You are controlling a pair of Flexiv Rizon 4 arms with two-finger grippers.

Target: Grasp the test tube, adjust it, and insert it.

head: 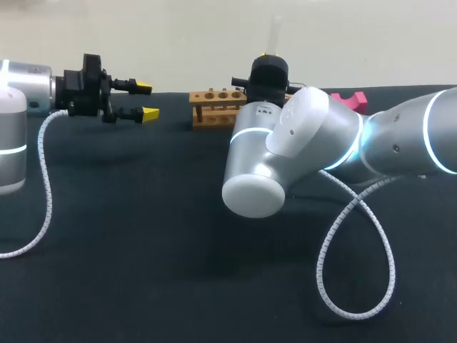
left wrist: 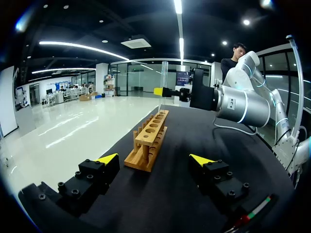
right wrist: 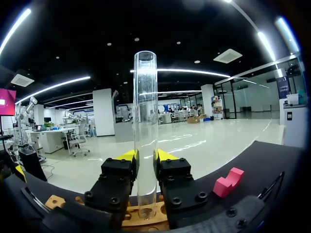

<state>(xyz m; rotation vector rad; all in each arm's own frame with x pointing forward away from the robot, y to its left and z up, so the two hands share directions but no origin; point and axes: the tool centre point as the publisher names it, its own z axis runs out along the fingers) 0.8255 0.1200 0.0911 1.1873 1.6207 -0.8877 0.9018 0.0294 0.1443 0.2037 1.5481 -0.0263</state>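
right wrist view: right gripper (right wrist: 146,158) is pinching the clear cylindrical test tube (right wrist: 145,111) below its middle, probably light, slick, brittle, needing gentle squeeze; left gripper (left wrist: 153,158) is hanging spread.

Silver-white arms (head: 400,136), glowing ring lights (head: 246,133), coiled white cables (head: 320,268), black yellow-tipped fingers (left wrist: 99,170)

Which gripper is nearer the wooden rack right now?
Right. The right gripper holds the test tube upright over the rack; the left gripper is open, off to the rack's side, facing it.
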